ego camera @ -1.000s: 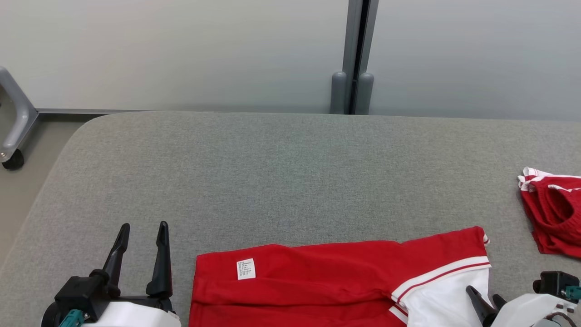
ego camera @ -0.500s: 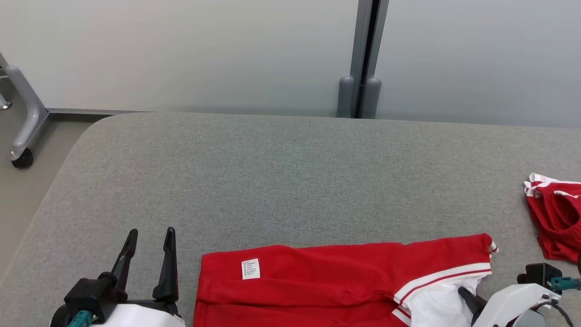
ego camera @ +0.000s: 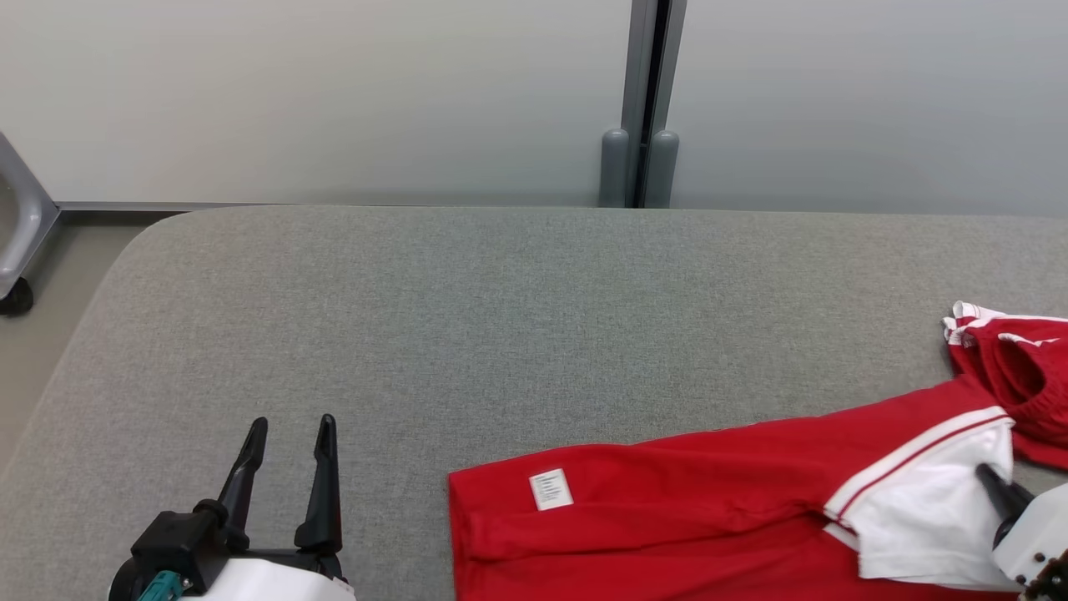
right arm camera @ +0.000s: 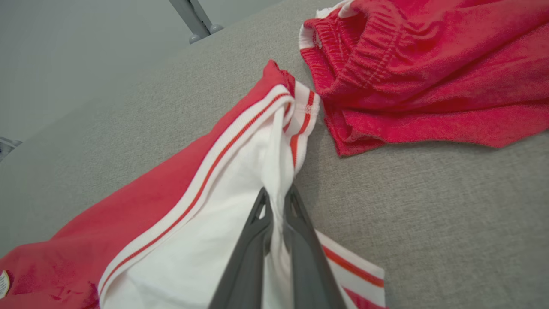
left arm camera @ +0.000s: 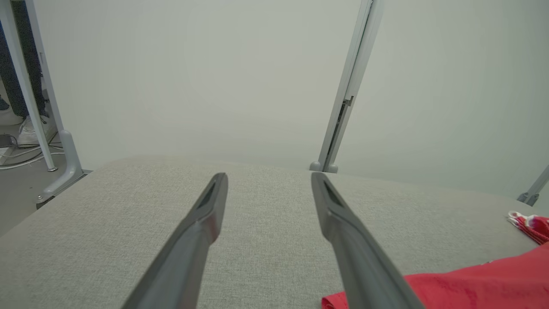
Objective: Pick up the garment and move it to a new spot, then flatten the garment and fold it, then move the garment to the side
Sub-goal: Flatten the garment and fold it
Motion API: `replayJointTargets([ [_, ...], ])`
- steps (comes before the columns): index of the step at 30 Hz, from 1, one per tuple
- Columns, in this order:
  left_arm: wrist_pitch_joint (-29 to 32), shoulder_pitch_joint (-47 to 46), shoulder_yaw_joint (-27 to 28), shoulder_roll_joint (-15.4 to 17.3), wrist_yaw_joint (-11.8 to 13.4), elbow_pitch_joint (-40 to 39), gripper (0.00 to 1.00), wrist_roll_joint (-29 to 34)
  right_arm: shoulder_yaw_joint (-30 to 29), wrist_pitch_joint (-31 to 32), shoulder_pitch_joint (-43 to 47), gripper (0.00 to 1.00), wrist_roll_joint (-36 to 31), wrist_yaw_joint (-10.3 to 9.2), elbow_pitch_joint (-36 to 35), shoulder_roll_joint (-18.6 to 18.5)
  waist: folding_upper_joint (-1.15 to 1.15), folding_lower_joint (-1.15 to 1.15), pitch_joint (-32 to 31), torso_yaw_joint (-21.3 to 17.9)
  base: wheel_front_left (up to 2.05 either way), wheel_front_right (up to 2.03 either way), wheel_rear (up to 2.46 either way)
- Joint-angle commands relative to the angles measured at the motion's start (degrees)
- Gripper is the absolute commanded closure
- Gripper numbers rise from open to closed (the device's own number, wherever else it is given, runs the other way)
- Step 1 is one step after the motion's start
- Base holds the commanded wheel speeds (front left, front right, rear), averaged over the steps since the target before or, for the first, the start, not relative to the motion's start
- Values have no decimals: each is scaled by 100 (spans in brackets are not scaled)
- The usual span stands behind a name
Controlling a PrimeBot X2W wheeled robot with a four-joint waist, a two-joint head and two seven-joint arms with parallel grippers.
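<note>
- The right end effector is pinched narrow on the white panel of the garment, with a fold of cloth caught between its fingers; the left end effector stands wide and holds nothing, over the near left part of the desk.
- The garment lies spread along the desk's near edge, from the middle toward the right, its care label facing up; its far right corner meets a second red piece bunched at the right edge.
- It looks soft, light and limp; held by one pinch it will likely drape, stretch and trail, and dragging it over the woven desk cover may wrinkle it; the striped trim and the corners seem the firmest places to grip, one corner per end effector for flattening.
- A second earlier the right fingers stood apart over the white panel, and now they are closed on it; the garment has shifted right along the near edge; its left edge was just beside the left end effector and is now well apart; its right corner was clear of the second red piece; the left end effector is as wide as before.
</note>
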Motion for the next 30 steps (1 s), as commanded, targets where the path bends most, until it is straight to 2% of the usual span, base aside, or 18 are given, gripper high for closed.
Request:
replayJointTargets([
  [1,-25,-7,34,1,-30,23,0,42,-25,-57,-33,100,-7,4,-89,-61,0,0,7,-4,0,0,0],
  [6,-25,-26,73,-49,-84,61,0,59,-8,-101,9,100,116,4,-537,2,0,0,29,-5,0,0,0],
  [12,-25,-51,107,-87,-143,181,0,92,289,-11,260,100,-29,4,-1581,228,0,0,-46,87,0,0,0],
  [20,-7,-69,60,-80,-213,312,0,85,819,501,671,100,-380,4,-2797,659,0,0,-135,499,0,0,0],
  [30,51,-309,-82,-102,-310,478,0,105,1464,916,472,100,-676,4,-2802,1313,0,0,-23,1179,0,0,0],
])
